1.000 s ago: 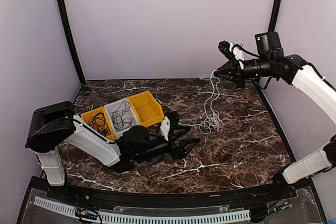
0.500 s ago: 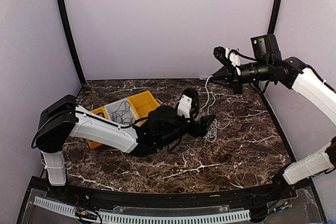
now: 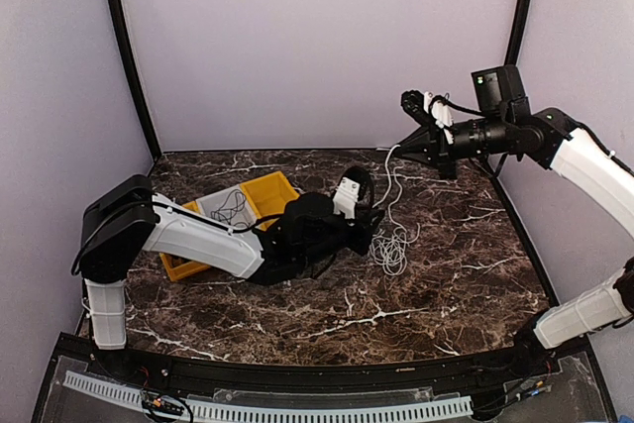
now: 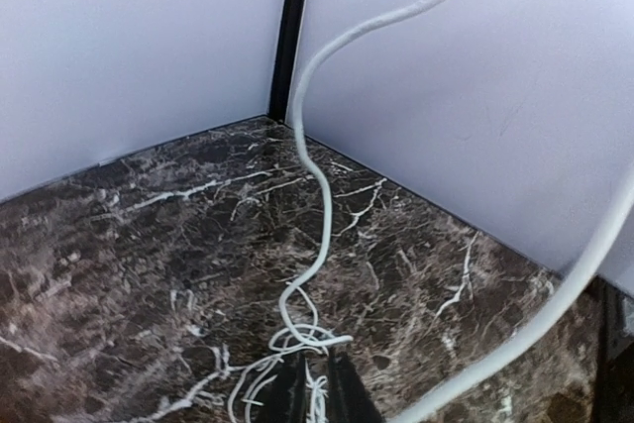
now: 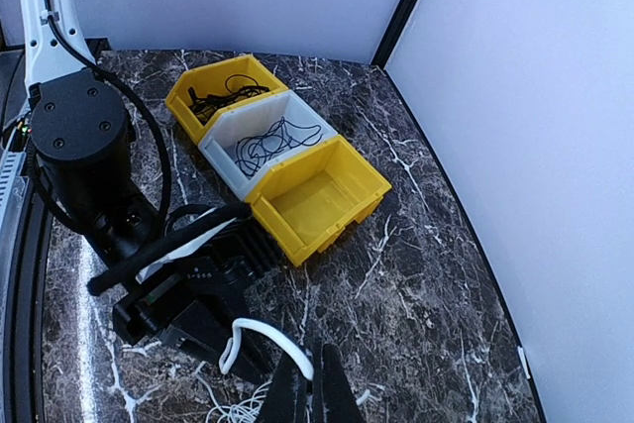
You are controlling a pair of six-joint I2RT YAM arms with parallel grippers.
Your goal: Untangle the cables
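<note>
Left arm (image 3: 188,240): stretched low and long across the table (image 3: 446,274), white shell segments with black joints, wrist nearly level with the surface.

Behind and to the left of the left gripper (image 4: 317,388), partly covered by that arm, three open plastic bins stand in a row, side walls touching:
- outer yellow bin (image 5: 186,118), holding black cables (image 5: 213,96) in a loose bunch;
- grey bin (image 5: 223,163), holding a thin dark cord (image 5: 267,141) in open loops;
- inner yellow bin (image 5: 322,200), its smooth floor bare.

Left gripper: held above the table, jaws drawn narrow. The wrist view shows strands of the white cable (image 3: 393,250) lying on the table beyond the two dark fingers.

White cable: thin, round, smooth-sheathed. Its lower part lies in a small knot of loops on the table, below and just to the right of the left gripper's tips. From there one strand climbs in a soft S-curve to the right gripper (image 3: 404,144).

Table surface: glossy dark brown marble pattern with white veining.

Right arm: raised high, forearm roughly horizontal and pointing left. The right gripper stands well above the cable pile, jaws closed tight on the cable's upper end, with a short curl of white cord looping out just beside the fingers in the wrist view.
</note>
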